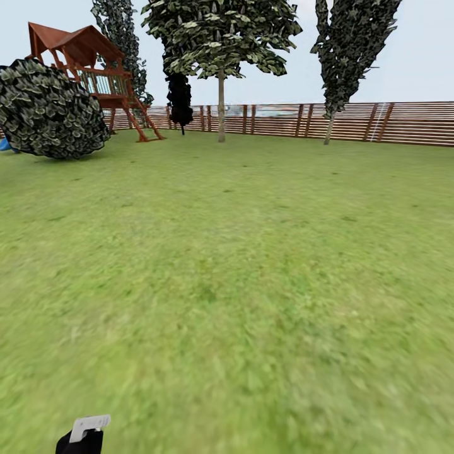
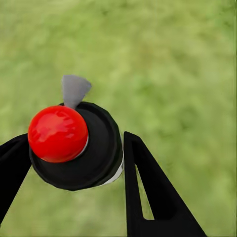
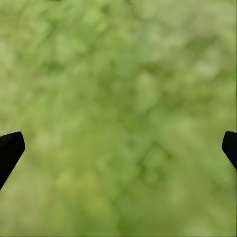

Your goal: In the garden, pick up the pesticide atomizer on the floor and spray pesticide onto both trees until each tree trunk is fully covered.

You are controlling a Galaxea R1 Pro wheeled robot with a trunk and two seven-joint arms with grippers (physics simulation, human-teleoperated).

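The pesticide atomizer (image 2: pixel 94 148), a dark round bottle with a red ball top (image 2: pixel 58 133) and a grey nozzle, sits between the black fingers of my left gripper (image 2: pixel 74 163), which is shut on it above grass. That gripper's dark tip (image 1: pixel 79 441) with a white piece pokes into the bottom left of the head view. A tree (image 1: pixel 221 38) with a straight pale trunk (image 1: pixel 221 110) stands far ahead by the fence. A narrower tree (image 1: pixel 353 44) with a thin pale trunk stands to its right. My right gripper (image 3: pixel 118 148) is open over bare grass.
Wide green lawn (image 1: pixel 252 265) stretches to a brown slat fence (image 1: pixel 391 123). A red-brown wooden play tower (image 1: pixel 88 63) and a big round bush (image 1: pixel 53 110) stand at the far left. A near-black narrow tree (image 1: pixel 180 98) stands by the fence.
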